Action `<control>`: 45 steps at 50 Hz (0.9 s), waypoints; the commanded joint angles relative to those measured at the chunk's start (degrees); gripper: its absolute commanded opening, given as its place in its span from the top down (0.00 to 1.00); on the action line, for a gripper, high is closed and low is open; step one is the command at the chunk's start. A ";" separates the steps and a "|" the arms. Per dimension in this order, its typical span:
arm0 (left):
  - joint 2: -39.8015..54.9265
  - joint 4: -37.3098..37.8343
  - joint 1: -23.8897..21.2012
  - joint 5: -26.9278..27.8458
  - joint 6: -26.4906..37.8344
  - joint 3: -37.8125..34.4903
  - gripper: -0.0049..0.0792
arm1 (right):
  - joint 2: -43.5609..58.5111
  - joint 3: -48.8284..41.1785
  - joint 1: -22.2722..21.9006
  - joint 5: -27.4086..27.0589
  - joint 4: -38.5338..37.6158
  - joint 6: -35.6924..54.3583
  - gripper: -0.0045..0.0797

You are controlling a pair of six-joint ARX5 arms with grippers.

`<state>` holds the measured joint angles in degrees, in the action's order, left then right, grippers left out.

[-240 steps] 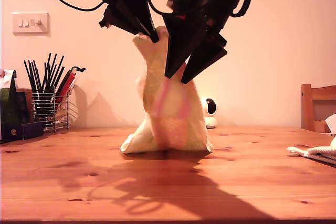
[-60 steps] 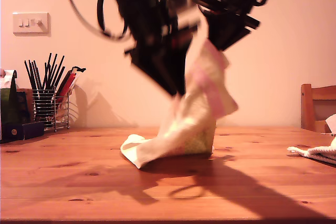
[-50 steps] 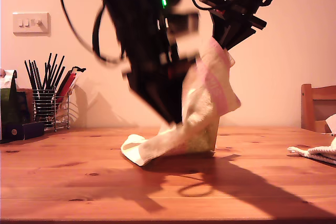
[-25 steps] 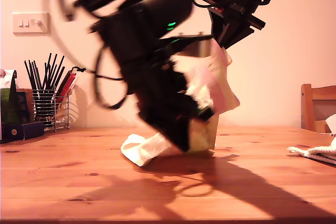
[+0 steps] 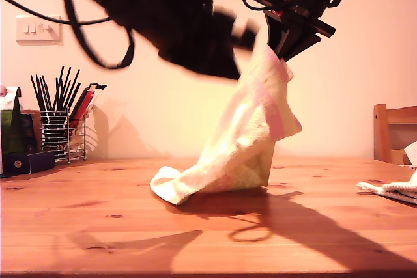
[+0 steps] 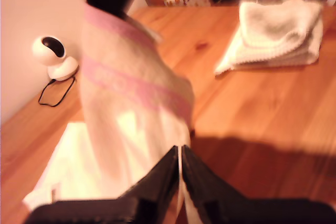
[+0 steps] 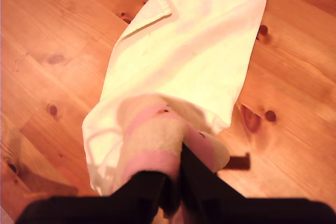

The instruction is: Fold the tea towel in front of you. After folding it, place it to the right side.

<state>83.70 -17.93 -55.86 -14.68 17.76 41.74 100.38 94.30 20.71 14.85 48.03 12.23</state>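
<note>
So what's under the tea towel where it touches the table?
Only bare wooden table shows around the tea towel. Its lower end lies on the wood, hiding whatever is beneath.

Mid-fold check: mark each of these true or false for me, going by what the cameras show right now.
1. My second pincer is shut on the pink-striped end of the tea towel, holding it up. True.
2. The tea towel hangs fully clear of the table. False: its lower part rests on the wood.
3. A pile of white cloth lies at the exterior view's right edge. True.
4. The tea towel is folded flat. False: it drapes loosely from its raised end.
5. The wire rack of dark utensils stands at the exterior view's right. False: it stands at that view's left.
</note>
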 commanded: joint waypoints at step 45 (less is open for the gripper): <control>17.09 -18.88 0.35 -10.25 14.27 -1.49 0.42 | -1.44 0.87 0.11 6.25 -1.55 -0.50 0.96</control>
<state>100.90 -35.31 -55.13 -24.62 31.70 40.60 100.38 94.30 20.71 20.64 46.96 11.86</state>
